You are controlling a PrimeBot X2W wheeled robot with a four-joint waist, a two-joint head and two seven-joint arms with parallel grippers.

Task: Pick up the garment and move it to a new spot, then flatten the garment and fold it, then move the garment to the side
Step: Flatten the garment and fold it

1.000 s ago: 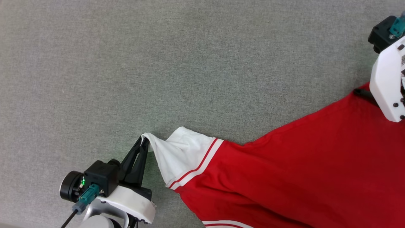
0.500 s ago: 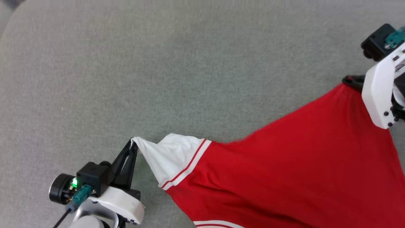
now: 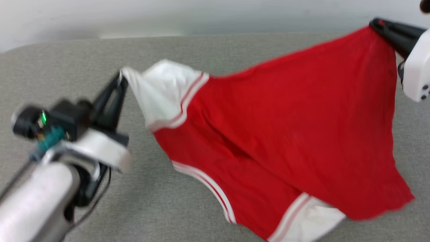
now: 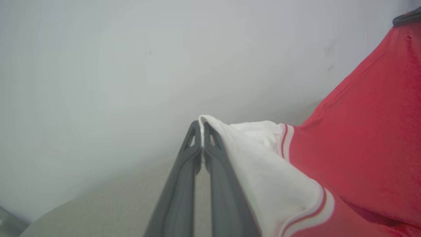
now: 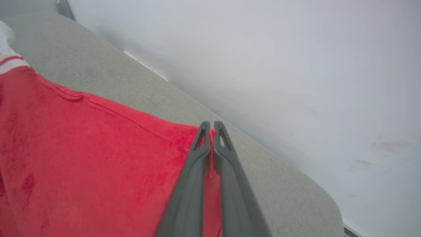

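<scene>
The garment (image 3: pixel 285 117) is a red jersey with white panels and red-and-white striped trim, hanging stretched in the air between both grippers. My left gripper (image 3: pixel 121 74) is shut on a white corner of the garment (image 4: pixel 256 158); in the left wrist view its tips (image 4: pixel 201 125) pinch the white edge. At the upper right, my right gripper (image 3: pixel 374 23) is shut on a red corner, and the right wrist view has its tips (image 5: pixel 211 125) clamped on the red cloth (image 5: pixel 98 158). The lower part droops toward the surface. The lettering is hidden.
A grey fabric-covered surface (image 3: pixel 235 47) lies below, its curved far edge meeting a pale wall (image 3: pixel 201 13). In the right wrist view that surface's rounded corner (image 5: pixel 315 194) sits close to the wall (image 5: pixel 296 65).
Both arms have lifted the jersey off the surface, so it now hangs spread in the air. The head view has tilted up, bringing the wall into view. The right gripper closed on the red corner.
</scene>
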